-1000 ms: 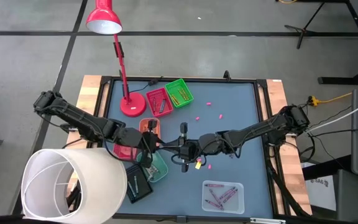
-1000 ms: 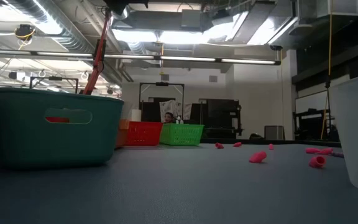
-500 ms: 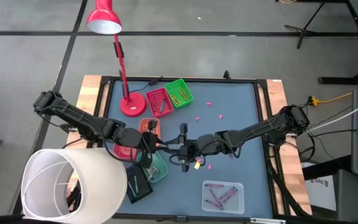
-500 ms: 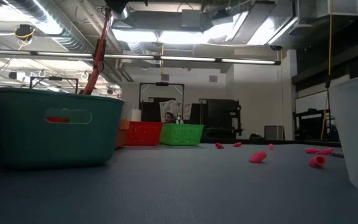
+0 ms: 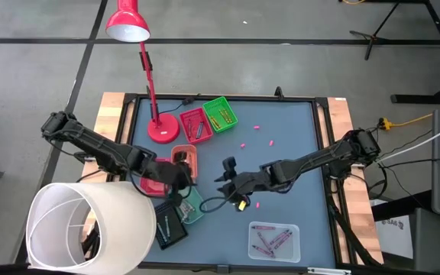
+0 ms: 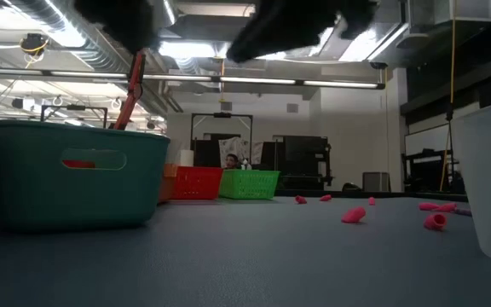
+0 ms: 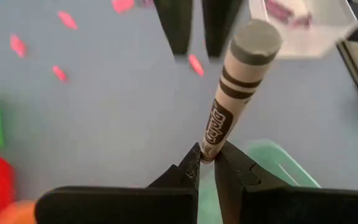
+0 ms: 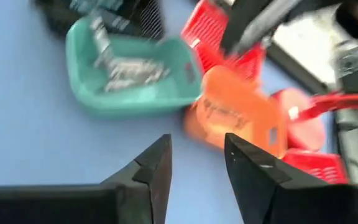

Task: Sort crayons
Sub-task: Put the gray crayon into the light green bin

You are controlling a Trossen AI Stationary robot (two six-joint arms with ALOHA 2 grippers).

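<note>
Left gripper (image 7: 207, 163): jaws narrow, clamped on the lower end of one grey crayon (image 7: 232, 93), which stands up and away from the fingertips, its wrapper banded in black. In the high view this gripper (image 5: 180, 174) sits over the cluster of trays at the left-centre of the worktop (image 5: 296, 137), above the teal tray (image 5: 193, 206) and beside the orange tray (image 5: 183, 155).

Right gripper (image 8: 194, 163): jaws apart, nothing between them. In the high view it (image 5: 226, 180) is at mid-worktop, just right of the left gripper and apart from it. Its wrist camera faces the teal tray (image 8: 126, 71), which holds grey crayons, and the orange tray (image 8: 238, 115) next to it.

Remaining crayons and eraser caps:
- Loose pink eraser caps lie scattered on the far-centre worktop; more show in the low view (image 6: 353, 216).
- A clear tray (image 5: 274, 240) at the near right holds purple-pink crayons.
- A red tray (image 5: 195, 125) and a green tray (image 5: 220, 114) at the far left each hold crayons.

Other items: a red desk lamp (image 5: 159, 128) stands at the far left; a white cylindrical shade (image 5: 82, 229) is at the near left corner.
</note>
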